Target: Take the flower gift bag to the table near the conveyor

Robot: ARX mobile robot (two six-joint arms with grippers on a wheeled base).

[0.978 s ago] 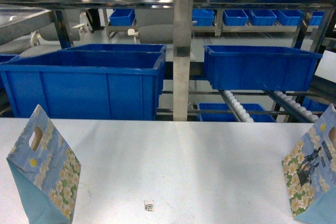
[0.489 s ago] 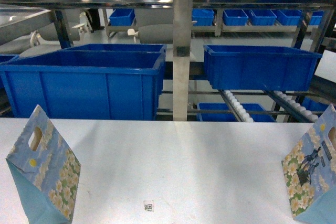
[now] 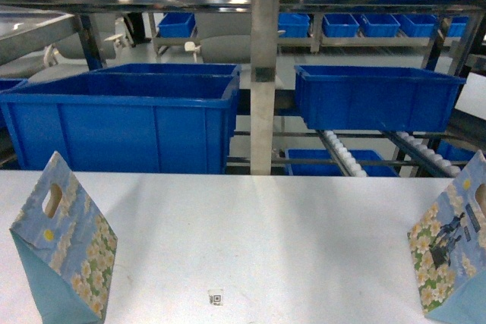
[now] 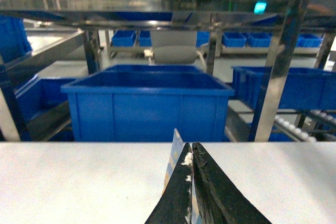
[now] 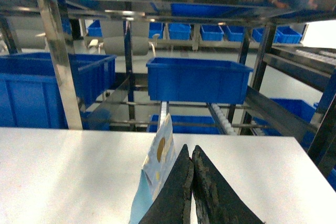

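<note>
Two flower gift bags stand on the white table [image 3: 258, 225], one at the left [image 3: 64, 252] and one at the right edge [image 3: 449, 248]. Neither gripper shows in the head view. In the left wrist view my left gripper [image 4: 191, 149] is shut, with the flower gift bag [image 4: 174, 157] edge-on behind its left finger and a pale strip of it between the fingers. In the right wrist view my right gripper [image 5: 190, 151] is shut, and the other flower gift bag [image 5: 159, 156] stands against the outer side of its left finger. Behind the table runs the conveyor [image 3: 343, 155].
A large blue bin [image 3: 129, 123] and a smaller one [image 3: 376, 98] sit on the steel rack just past the table's far edge. A steel post [image 3: 263, 73] stands between them. A small QR mark [image 3: 216, 297] lies on the table near the front.
</note>
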